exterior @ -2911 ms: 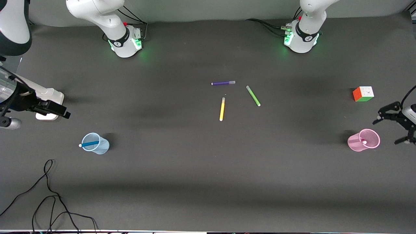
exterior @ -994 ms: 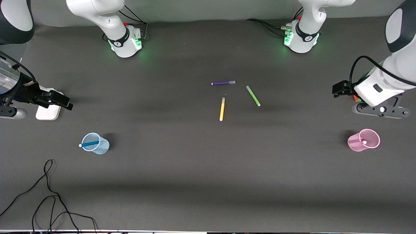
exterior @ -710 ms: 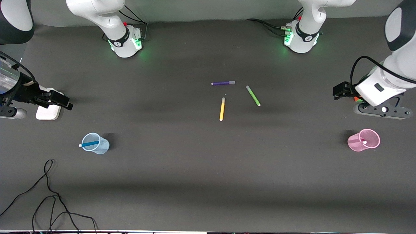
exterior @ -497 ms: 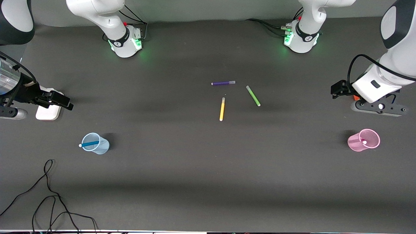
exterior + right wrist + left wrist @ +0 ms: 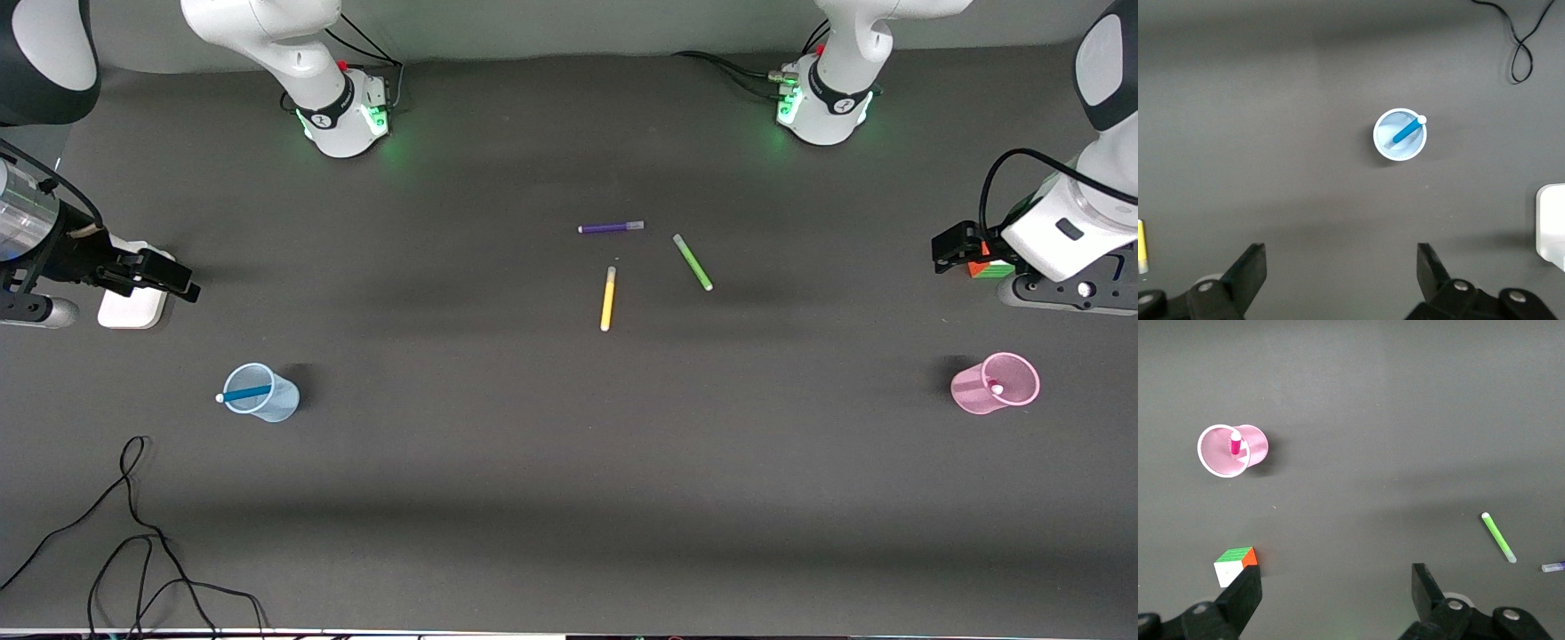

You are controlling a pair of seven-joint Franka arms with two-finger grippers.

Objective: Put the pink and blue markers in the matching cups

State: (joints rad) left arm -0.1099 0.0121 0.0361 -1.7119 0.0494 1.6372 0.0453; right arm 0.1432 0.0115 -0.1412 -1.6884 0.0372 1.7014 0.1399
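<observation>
Standing tip-up in matching cups: blue marker [image 5: 246, 392] in blue cup [image 5: 267, 407], pink marker [image 5: 993, 388] in pink cup [image 5: 996, 385]; left gripper [image 5: 1335, 587] and right gripper [image 5: 1341, 270] spread empty, raised apart from both.

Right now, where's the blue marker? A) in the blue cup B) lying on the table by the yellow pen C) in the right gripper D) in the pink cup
A: the blue marker stands tilted inside the blue cup, its white tip leaning over the rim; the right wrist view shows the same.
</observation>
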